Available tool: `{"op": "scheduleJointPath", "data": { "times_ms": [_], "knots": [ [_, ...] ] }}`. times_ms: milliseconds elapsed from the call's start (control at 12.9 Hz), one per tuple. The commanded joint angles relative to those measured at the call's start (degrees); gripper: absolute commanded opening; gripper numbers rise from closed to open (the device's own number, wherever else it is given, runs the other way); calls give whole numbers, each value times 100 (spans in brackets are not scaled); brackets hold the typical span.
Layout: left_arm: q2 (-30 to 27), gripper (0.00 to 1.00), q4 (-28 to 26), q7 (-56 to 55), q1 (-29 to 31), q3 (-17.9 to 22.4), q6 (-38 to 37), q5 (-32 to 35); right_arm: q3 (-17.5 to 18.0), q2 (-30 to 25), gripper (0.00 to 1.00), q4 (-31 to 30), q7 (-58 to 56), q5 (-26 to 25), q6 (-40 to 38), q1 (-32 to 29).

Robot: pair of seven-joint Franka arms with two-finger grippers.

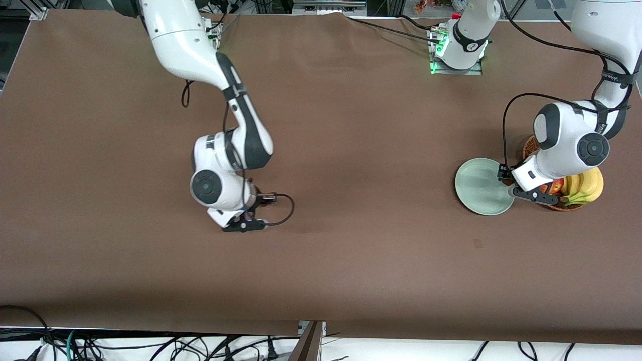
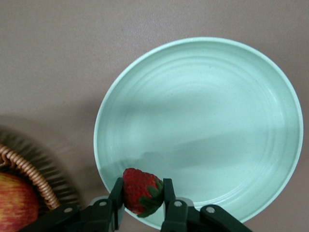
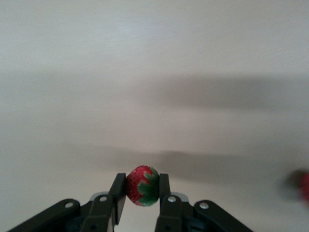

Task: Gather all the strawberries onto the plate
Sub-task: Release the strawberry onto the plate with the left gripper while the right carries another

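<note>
— Why is the left gripper [image 2: 141,205] clamped so tight?
— It pinches a strawberry [image 2: 140,190] between its fingers, hanging over the rim of the mint plate [image 2: 203,92], right beside the wicker basket [image 2: 26,169] with the apple [image 2: 17,203] — poised, I'd judge, to drop it in.
— And the right gripper [image 3: 142,198]?
— Closed on a second strawberry [image 3: 143,185] over bare table [image 1: 351,150], well apart from the plate — it has a long carry yet. A red blur near it may be the third.

Glossy white arms [image 1: 567,140] with black joints, looping black cables, black claws.
</note>
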Motion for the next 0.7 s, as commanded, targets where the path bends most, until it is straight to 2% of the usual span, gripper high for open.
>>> {"op": "scheduleJointPath", "data": {
  "times_ms": [0,77,155,232,310,465,542,619],
  "knots": [
    [160,62,125,107,-29,10,172,-180,633,0,24,173,1235,349,321,40],
    [160,86,186,98,-29,10,172,-180,932,96,24,174,1753,595,934,66],
    [160,100,205,98,-46,10,172,-180,1257,244,24,208,2228,649,1636,84],
    [152,100,222,98,-90,-8,163,-180,1608,394,26,226,2668,650,2252,84],
    [151,100,309,80,-177,-34,146,-206,1812,491,28,226,2916,624,2650,119],
    [143,100,389,-94,-257,-60,111,-206,1832,536,33,226,3050,650,2847,259],
    [151,100,424,-261,-301,-130,111,-250,1840,545,42,226,3172,650,2856,268],
    [151,100,433,-471,-388,-253,102,-337,1840,553,55,226,3182,650,2856,277]
  ]
}}
